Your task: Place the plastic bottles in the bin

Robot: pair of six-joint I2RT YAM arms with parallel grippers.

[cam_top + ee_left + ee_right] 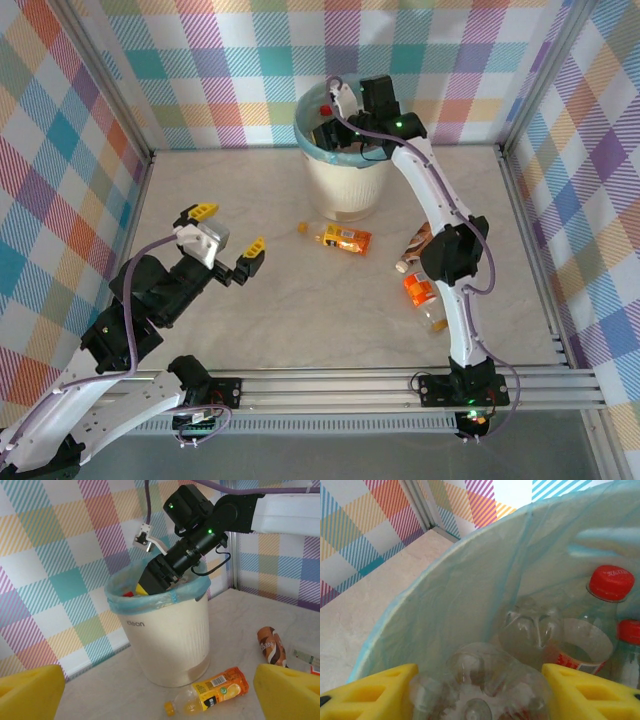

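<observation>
The pale marbled tabletop carries the upright bin. An orange-labelled bottle lies near its base. A brown-labelled bottle and a red-orange-labelled bottle lie farther right.

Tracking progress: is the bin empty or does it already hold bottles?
Not empty. The bin holds several clear bottles, two with red caps, seen in the right wrist view.

The bin carries small grey lettering, roughly "clean".
</observation>
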